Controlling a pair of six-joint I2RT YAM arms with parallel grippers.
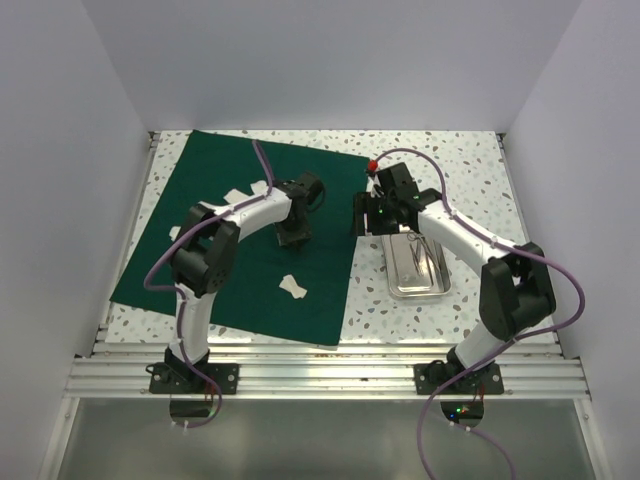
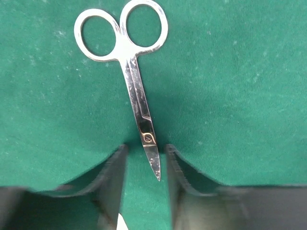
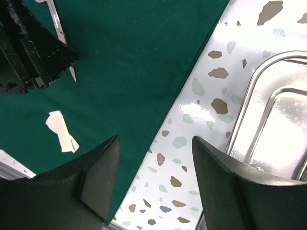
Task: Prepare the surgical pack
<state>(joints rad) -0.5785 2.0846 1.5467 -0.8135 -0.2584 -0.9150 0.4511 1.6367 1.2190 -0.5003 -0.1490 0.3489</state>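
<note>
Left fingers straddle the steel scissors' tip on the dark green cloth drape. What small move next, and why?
Probably close the left gripper on the scissors. The steel scissors already lie flat on the dark green cloth drape, and the fingers stand apart beside the blade tip without touching it; closing them should grip it.

No words, labels, brand names or numbers can be read in any view. The nearest thing to a sign is the slot in the round pivot screw [image 2: 147, 139] of the scissors [image 2: 135, 91], toward their 6 o'clock end. It forms no letter or digit.
</note>
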